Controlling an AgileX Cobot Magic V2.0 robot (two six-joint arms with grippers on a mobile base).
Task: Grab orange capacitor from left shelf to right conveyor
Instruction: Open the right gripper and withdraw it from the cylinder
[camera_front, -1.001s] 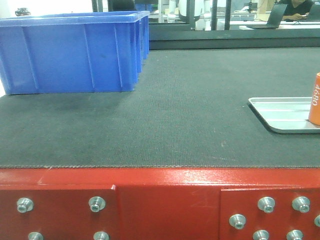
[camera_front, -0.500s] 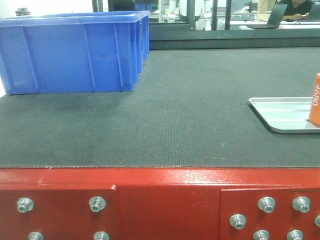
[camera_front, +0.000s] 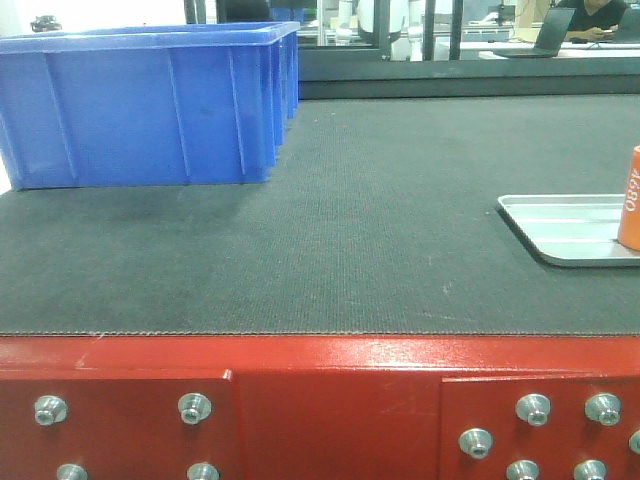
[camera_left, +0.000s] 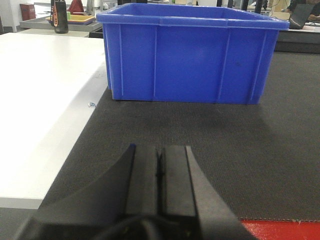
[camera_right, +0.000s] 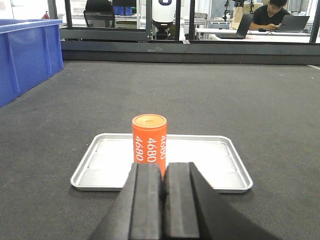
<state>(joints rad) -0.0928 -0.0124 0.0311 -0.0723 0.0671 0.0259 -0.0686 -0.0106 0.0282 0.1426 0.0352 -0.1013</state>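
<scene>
The orange capacitor (camera_front: 630, 198) stands upright on a flat silver tray (camera_front: 560, 225) at the right edge of the dark conveyor belt (camera_front: 350, 220), behind the conveyor's red bolted frame (camera_front: 300, 400). In the right wrist view the capacitor (camera_right: 149, 140) stands on the tray (camera_right: 200, 160) just beyond my right gripper (camera_right: 163, 167). That gripper is shut and holds nothing. My left gripper (camera_left: 160, 150) is shut and empty, low over the belt (camera_left: 225, 150) near its left edge. The left shelf is out of view.
A large blue plastic bin (camera_front: 140, 100) stands on the belt at the back left. It also shows ahead of my left gripper (camera_left: 190, 50) and at the far left of the right wrist view (camera_right: 25, 50). A white tabletop (camera_left: 40, 100) borders the belt's left side.
The print on the capacitor looks slightly turned compared with one second ago. Nothing else has visibly moved.
</scene>
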